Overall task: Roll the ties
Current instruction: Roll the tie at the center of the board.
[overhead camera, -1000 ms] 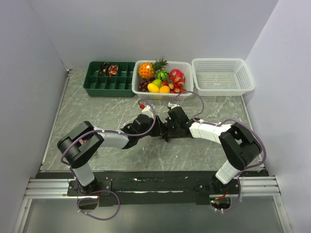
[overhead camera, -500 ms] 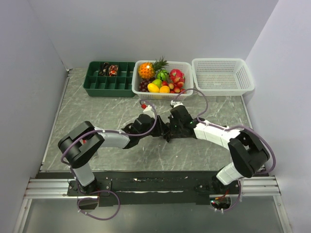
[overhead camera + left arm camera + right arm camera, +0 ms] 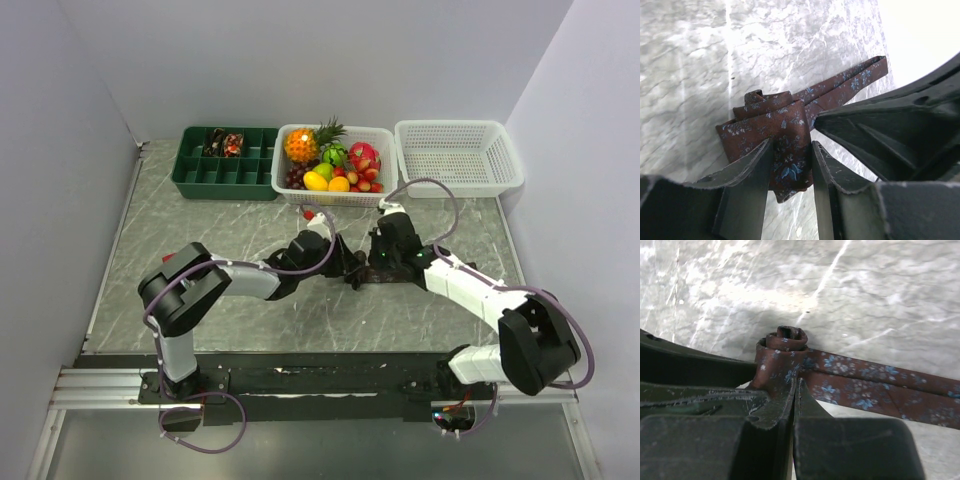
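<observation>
- Centre of the overhead frame: on the grey marble-patterned table (image 3: 200, 240), both arms meet over a dark brown floral fabric necktie (image 3: 358, 279), below the white plastic fruit basket (image 3: 335, 198).
- Left wrist view: the left gripper (image 3: 790, 172), fingers partly spread, clamps the necktie's rolled end at lower centre; the tail runs to the upper right.
- Right wrist view: the right gripper (image 3: 795, 390), fingers pressed together, touches the necktie's coil at centre frame; the flat strip runs to the right edge.

Noting: left gripper (image 3: 791, 150) is pinching the part-rolled tie (image 3: 765, 112), one finger pressing each side. Loose tail is trailing up-right over the marble table (image 3: 690, 75). A black angular part (image 3: 890, 130) is crowding the tie from the right.
</observation>
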You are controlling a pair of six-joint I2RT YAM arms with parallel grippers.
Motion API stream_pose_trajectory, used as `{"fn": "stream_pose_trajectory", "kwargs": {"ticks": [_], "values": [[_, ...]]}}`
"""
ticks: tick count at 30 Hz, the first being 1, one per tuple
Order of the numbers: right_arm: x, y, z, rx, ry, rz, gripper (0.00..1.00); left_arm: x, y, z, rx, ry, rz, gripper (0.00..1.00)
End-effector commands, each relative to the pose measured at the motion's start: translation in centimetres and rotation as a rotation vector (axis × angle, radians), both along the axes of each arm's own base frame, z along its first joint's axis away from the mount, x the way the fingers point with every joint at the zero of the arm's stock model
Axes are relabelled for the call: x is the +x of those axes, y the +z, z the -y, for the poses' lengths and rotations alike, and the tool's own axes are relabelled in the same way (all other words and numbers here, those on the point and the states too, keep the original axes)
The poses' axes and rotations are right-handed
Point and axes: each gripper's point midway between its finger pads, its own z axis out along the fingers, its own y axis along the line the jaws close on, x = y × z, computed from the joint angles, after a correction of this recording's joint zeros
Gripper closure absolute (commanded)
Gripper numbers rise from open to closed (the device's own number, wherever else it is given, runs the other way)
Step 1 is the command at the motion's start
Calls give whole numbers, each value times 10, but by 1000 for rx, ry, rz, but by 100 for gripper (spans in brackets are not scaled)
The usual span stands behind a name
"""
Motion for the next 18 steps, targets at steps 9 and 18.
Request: {"fn": "stream_pose_trajectory", "kwargs": {"ticks": [9,18], "values": [[-8,-4,12,21,-17,-13,100,3,25,21,-49,-18,43,52],[-7,-10,18,8,-33,-34,100,2,24,31,-97,-11,10,45]]}}
